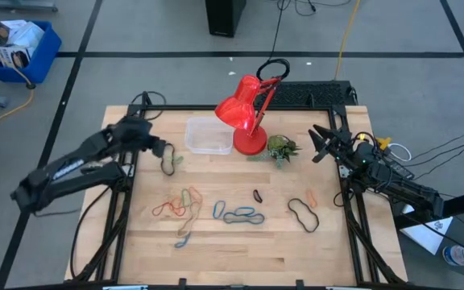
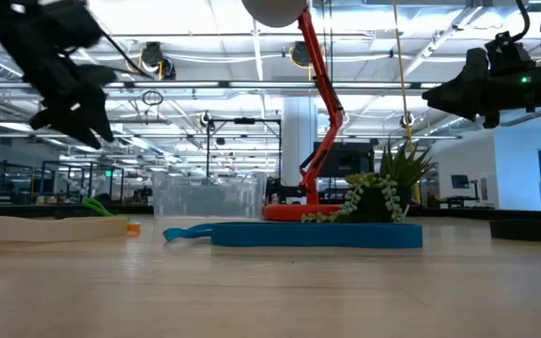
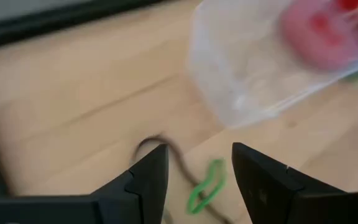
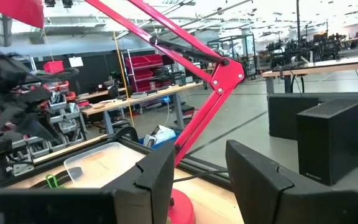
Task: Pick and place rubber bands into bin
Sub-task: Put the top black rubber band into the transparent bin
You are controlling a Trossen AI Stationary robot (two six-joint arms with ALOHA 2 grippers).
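My left gripper (image 1: 161,149) is open and empty, raised above the table (image 2: 83,117) near its left side. Below its fingers lie a black rubber band (image 3: 169,152) and a green one (image 3: 207,183), also seen from above (image 1: 168,164). The clear bin (image 1: 209,134) stands just to the right of that gripper and also shows in the left wrist view (image 3: 260,68). More rubber bands lie flat on the table: orange and red ones (image 1: 176,206), blue ones (image 1: 240,215), a black one (image 1: 303,214). My right gripper (image 1: 322,143) is open and empty at the table's right edge.
A red desk lamp (image 1: 246,113) stands right of the bin, its shade over the bin's right end. A small green plant (image 1: 281,148) stands beside the lamp's base. A small dark band (image 1: 258,195) and an orange one (image 1: 311,196) lie mid-table.
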